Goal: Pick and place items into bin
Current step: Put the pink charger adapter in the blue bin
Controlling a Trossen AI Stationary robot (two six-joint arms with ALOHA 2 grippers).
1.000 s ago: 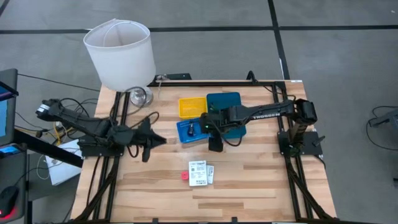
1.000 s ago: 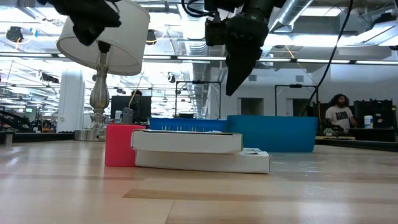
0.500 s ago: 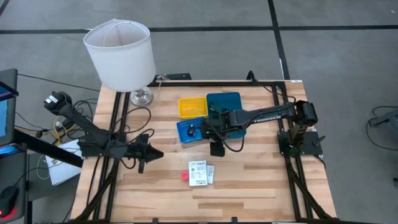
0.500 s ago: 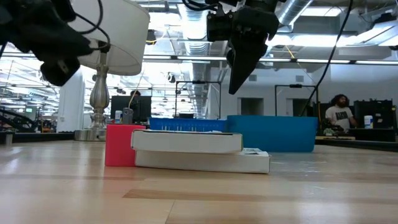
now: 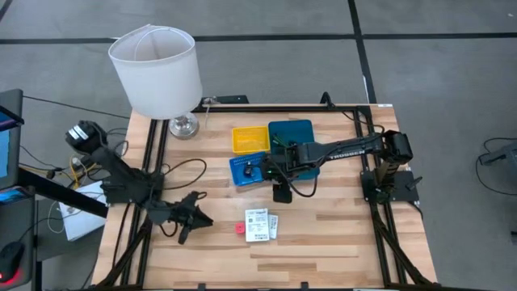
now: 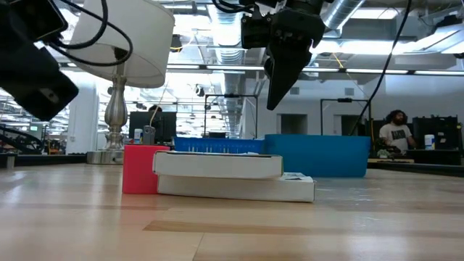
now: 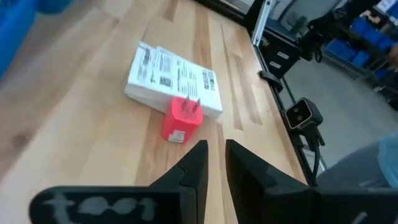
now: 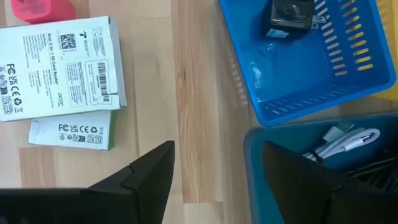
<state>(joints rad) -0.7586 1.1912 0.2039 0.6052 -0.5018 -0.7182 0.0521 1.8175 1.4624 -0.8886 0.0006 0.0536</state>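
Note:
A red plug block (image 7: 181,121) stands on the table against two stacked white printed boxes (image 7: 171,78), near the table's front middle (image 5: 257,224). My left gripper (image 7: 215,155) hangs low to their left (image 5: 206,220), pointing at them with its fingers shut but for a slit, holding nothing. My right gripper (image 8: 214,165) hangs open above bare table (image 5: 280,192), between the boxes and the bins. The small blue bin (image 8: 298,56) holds a black adapter (image 8: 289,15). The teal bin (image 8: 311,162) holds a pale cable (image 8: 345,140). A yellow bin (image 5: 250,139) lies behind the blue one.
A white lamp (image 5: 155,69) stands at the table's far left corner on a metal base (image 5: 181,125). Black frame rails (image 5: 380,234) run along the table's sides. Loose cables (image 5: 174,170) trail by the left arm. People sit in the room beyond the table (image 6: 395,134).
My left gripper has come down and swung toward the table's near edge, nearing the red block and white boxes. The items and bins have not moved.

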